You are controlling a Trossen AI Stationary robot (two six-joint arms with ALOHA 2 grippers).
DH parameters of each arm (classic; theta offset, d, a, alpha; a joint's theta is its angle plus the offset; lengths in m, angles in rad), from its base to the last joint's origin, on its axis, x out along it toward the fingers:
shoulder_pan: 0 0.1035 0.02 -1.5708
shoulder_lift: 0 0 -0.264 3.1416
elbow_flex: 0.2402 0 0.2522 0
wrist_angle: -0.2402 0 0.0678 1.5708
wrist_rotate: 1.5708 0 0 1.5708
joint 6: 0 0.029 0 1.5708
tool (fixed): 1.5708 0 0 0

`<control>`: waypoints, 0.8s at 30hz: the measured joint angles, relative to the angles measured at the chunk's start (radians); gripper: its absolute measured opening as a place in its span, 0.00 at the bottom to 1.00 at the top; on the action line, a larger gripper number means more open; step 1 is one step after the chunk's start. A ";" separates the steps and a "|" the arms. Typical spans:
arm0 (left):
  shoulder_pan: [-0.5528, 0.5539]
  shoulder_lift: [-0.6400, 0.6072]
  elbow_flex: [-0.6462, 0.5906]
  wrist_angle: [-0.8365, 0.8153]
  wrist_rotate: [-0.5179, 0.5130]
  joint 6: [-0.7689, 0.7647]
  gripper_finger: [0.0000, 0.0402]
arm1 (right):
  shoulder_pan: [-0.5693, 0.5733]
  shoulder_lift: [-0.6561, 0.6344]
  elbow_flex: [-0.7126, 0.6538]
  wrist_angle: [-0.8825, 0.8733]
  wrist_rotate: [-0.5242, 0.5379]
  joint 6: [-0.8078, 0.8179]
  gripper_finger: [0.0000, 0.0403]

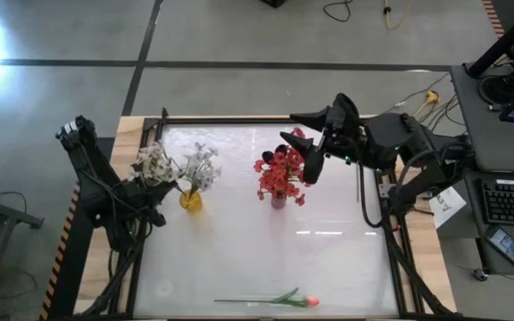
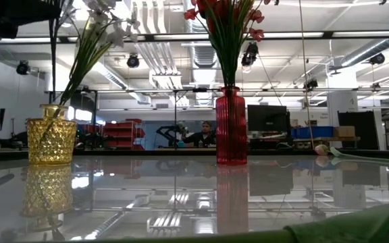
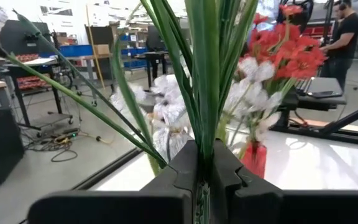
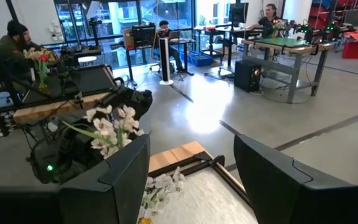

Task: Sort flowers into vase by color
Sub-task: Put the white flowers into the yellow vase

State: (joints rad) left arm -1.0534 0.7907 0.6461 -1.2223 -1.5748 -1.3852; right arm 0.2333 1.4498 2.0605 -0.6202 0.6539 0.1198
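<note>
Stems, green and blade-thin, run up from between your left claw's [image 3: 202, 180] two dark fingers in the left wrist view: that claw is pinched on a white spray [image 1: 154, 163]. Beyond its tips there you see blurred pale blooms and the red vase [image 3: 255, 158]. The high view gives what the wrist view cannot: the left claw [image 1: 150, 192] sits just beside the yellow vase [image 1: 191, 200], with its spray fanning out above it and a second cluster of white flowers [image 1: 202, 166] standing in that vase.

Your right claw [image 1: 300, 138] hangs spread and empty, just above and beside the red flowers [image 1: 280, 175]. In the right wrist view the two broad fingers [image 4: 110, 180] stand well apart, with the white blooms and the left arm far past them.

Only the low view shows the vases' make: the yellow vase [image 2: 51, 140] is squat glass with a diamond-cut surface, and the red vase [image 2: 231, 125] is tall, ribbed glass. Both mirror in the glossy white table [image 2: 181, 196].

Far from both claws, at the table's near edge, a pink bud [image 1: 310, 301] on a long green stem lies flat.
</note>
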 joint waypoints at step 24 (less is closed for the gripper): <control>0.199 -0.020 -0.055 -0.006 0.319 -0.186 0.22 | 0.000 0.059 0.006 0.032 0.000 0.040 0.56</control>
State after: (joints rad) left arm -0.8546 0.7708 0.5914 -1.2280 -1.2559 -1.5708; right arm 0.2333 1.5089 2.0670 -0.5884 0.6540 0.1596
